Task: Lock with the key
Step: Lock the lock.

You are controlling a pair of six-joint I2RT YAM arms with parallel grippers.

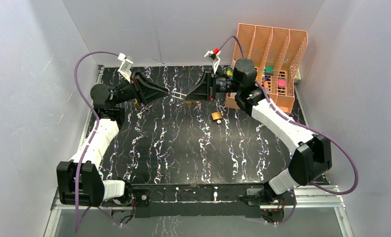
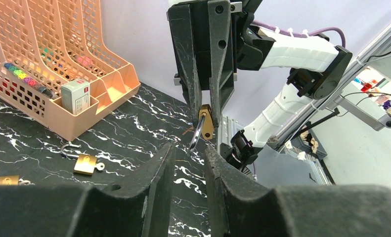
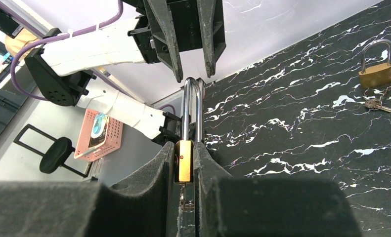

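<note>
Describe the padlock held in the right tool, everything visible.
The padlock has a small brass-coloured body and a long silvery U-shaped shackle. The right tool is shut on the body, holding it above the marbled table. The shackle points toward the gap of the open left tool, apparently without touching it. Whether it is latched cannot be told.

Both arms were stretched out to the far side, grippers facing each other: left gripper [image 1: 171,92] spread apart, right gripper [image 1: 187,97] clamped on the padlock [image 3: 184,160].
</note>
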